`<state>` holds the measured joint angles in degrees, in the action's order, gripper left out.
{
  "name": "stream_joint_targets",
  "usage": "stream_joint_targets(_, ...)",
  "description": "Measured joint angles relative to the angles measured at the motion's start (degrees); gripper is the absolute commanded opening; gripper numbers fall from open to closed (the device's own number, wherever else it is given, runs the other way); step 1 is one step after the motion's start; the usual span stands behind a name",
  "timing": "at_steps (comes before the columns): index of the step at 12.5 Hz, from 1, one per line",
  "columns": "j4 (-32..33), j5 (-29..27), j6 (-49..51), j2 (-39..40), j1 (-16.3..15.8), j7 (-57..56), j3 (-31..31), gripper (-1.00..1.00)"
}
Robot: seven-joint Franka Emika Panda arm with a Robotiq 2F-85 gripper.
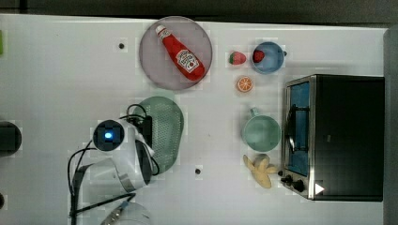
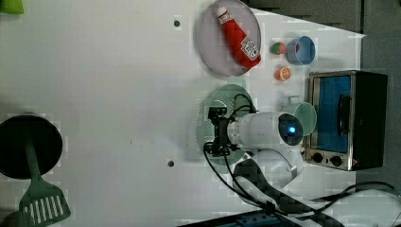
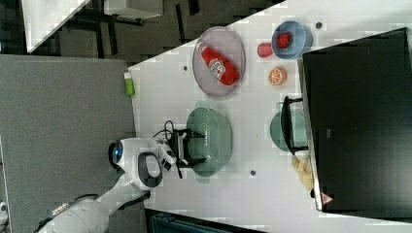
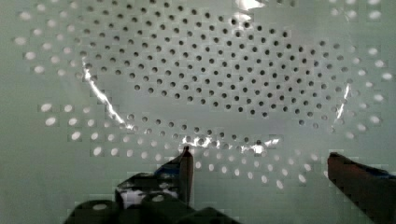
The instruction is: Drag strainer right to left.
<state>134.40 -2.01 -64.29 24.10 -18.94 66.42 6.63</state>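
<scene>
The arm's gripper (image 4: 257, 161) hangs low inside the strainer (image 1: 165, 133), jaws spread wide apart and clamped on nothing, the dotted bottom just below them; the strainer sits near the middle of the white worktop (image 1: 61, 79), well in from every edge. Beyond it in the top view stands the mint mug (image 1: 261, 133) with a banana (image 1: 260, 170) beside, then the toaster oven (image 1: 334, 136) by the worktop's far edge; the plate (image 1: 157, 56) carries a ketchup bottle (image 1: 180, 52).
</scene>
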Motion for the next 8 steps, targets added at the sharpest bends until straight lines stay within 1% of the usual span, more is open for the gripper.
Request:
stream_joint_targets(2,-4.4,-3.8,0.1,3.0,-2.4,0.7,-0.4,1.0)
stream_joint_targets(4,-7.3,-4.0,0.1,4.6,-4.4,1.2,-0.2,1.0)
stream_joint_targets(8,-8.6,-4.7,0.1,5.1,-7.8,2.2,0.0,1.0)
